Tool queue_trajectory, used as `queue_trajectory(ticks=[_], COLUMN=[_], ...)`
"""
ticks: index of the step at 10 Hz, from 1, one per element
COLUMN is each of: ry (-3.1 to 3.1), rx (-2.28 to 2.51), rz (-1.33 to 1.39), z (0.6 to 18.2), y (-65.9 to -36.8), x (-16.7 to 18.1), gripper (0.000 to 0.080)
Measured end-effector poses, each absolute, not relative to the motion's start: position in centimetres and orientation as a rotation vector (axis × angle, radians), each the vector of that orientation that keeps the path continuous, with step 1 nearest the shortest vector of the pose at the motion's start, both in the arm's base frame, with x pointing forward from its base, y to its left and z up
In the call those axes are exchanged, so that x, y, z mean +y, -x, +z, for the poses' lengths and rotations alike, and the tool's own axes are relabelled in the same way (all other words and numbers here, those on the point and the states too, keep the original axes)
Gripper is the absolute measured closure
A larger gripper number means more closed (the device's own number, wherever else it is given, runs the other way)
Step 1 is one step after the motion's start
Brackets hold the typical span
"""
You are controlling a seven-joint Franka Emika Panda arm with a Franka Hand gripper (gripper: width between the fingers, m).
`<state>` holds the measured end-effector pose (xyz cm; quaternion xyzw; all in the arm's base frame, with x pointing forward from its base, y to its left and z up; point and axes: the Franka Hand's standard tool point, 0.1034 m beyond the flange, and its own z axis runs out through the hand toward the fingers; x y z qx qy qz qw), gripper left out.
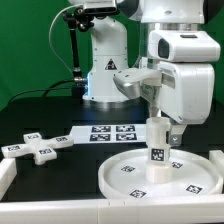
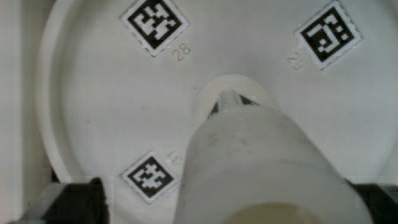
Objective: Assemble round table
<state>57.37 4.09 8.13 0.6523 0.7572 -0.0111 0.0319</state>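
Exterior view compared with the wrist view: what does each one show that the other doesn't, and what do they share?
Only the exterior view shows the cross-shaped piece, the marker board and the arm. Only the wrist view shows the tags on the round disc close up, large enough to make out their patterns. Both show the round disc and the leg, which stands upright on the disc.
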Motion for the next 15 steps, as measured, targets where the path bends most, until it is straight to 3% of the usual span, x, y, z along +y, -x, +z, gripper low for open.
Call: queue_trajectory(ticks=[1,2,6,13,15], ry=[-2.022,-2.027,-2.092,-2.693,-2.917], rx=[2.333,2.336,2.28,1.542,1.138], rz=[-0.054,-0.065,-0.063,-0.035,-0.012], z=[7.95,7.83,7.8,7.76,7.67], y=[-57.02,-56.83,-56.78,-56.65,-56.51], x=[3.75,3.7,3.64,4.08,3.86], gripper=[0.0301,0.0381,0.0383,0.0383,0.0384])
